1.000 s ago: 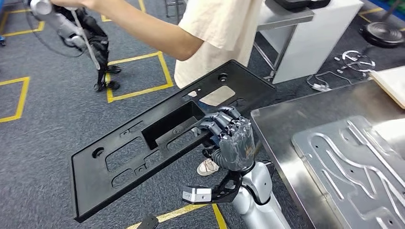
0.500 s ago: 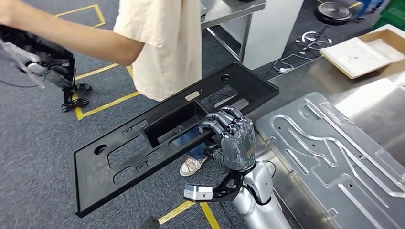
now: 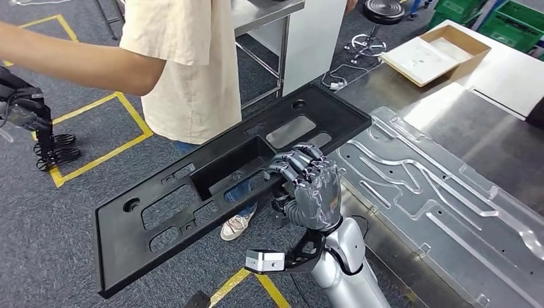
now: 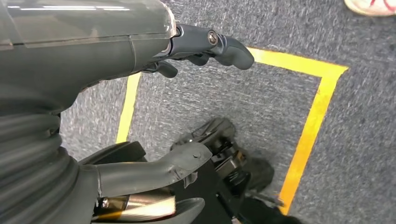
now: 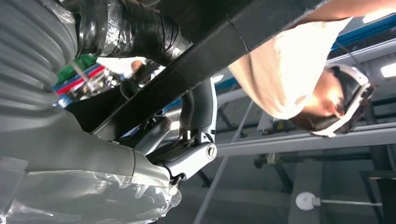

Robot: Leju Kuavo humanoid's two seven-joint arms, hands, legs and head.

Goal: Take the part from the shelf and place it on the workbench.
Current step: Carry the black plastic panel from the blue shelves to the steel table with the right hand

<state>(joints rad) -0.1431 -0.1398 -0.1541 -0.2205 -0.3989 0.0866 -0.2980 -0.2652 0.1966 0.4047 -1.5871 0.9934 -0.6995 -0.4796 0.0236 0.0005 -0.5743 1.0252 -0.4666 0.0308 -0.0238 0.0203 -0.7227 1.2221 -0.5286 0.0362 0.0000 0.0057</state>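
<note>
Overhead, the right hand (image 3: 312, 189) grips the black part (image 3: 218, 183) by its near edge.

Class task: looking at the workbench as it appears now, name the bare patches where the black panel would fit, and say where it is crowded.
Free: the steel workbench strip between the cardboard tray and the grooved metal plate. Crowded: the plate fills the near half, and the black panel, held by the right hand, overhangs the bench's near corner.
</note>
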